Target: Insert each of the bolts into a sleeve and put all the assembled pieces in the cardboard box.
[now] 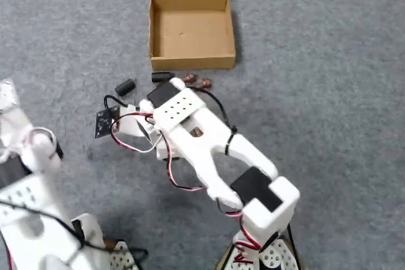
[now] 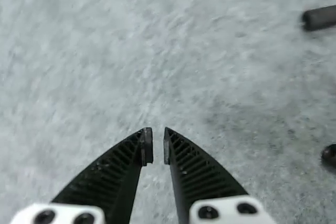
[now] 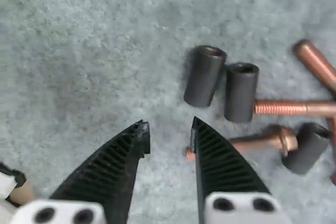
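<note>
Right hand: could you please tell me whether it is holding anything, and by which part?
Nothing is held: the right hand is open and empty, with sleeves and bolts lying loose nearby.

The cardboard box (image 1: 192, 62) sits open side up, shallow, square and brown, with nothing inside. Just in front of it lie the parts, none assembled. Two black sleeves lie side by side – one (image 3: 205, 76) free, the other sleeve (image 3: 241, 92) touched on its side by the threaded end of a copper bolt (image 3: 294, 108). A second bolt (image 3: 315, 62) lies close by, and a flanged third bolt (image 3: 262, 141) rests just beside a third sleeve (image 3: 304, 149). A lone sleeve (image 1: 125, 86) lies apart on the carpet.
</note>
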{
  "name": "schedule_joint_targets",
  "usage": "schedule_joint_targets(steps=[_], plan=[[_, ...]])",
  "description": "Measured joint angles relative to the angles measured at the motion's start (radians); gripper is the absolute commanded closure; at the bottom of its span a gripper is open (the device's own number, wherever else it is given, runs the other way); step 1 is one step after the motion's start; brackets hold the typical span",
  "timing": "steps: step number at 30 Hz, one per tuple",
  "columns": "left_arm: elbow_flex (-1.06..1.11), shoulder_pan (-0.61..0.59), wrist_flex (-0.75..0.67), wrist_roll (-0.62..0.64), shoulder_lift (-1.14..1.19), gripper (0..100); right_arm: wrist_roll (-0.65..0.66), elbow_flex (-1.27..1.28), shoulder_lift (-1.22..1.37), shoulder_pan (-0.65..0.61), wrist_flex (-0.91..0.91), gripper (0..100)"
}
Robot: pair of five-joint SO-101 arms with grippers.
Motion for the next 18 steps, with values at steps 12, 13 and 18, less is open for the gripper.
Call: schedule_joint_targets(steps=[12,13,18], plan=[[-0.235,-0.032,0.109,0.000,0.362,94,0.000,-0.011,0.100,-0.002,-0.126,84.9],[-0.235,-0.032,0.109,0.000,0.364,94,0.000,-0.014,0.110,-0.002,-0.138,84.9],[-0.241,-0.032,0.109,-0.021,0.374,95,0.000,-0.015,0.146,-0.002,-0.166,84.9]])
